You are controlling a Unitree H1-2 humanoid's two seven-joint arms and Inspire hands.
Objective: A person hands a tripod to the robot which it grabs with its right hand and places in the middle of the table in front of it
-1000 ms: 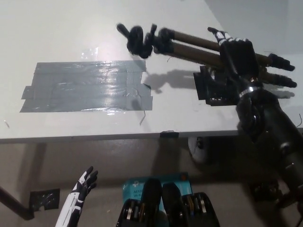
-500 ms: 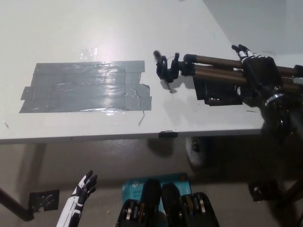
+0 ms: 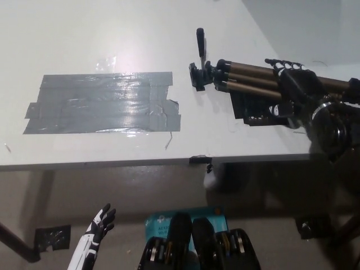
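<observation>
Head view: right hand [image 3: 301,84] has fingers [image 3: 284,66] open on tripod [image 3: 247,79], handle [image 3: 199,40] now turned away; left hand [image 3: 101,220] hangs, fingers apart.

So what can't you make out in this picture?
Head view only.
Leg ends of the tripod: past the right edge.
The black object beneath it: mostly covered by legs and the right hand.
The left hand, low left: arm cut by the bottom edge.
</observation>
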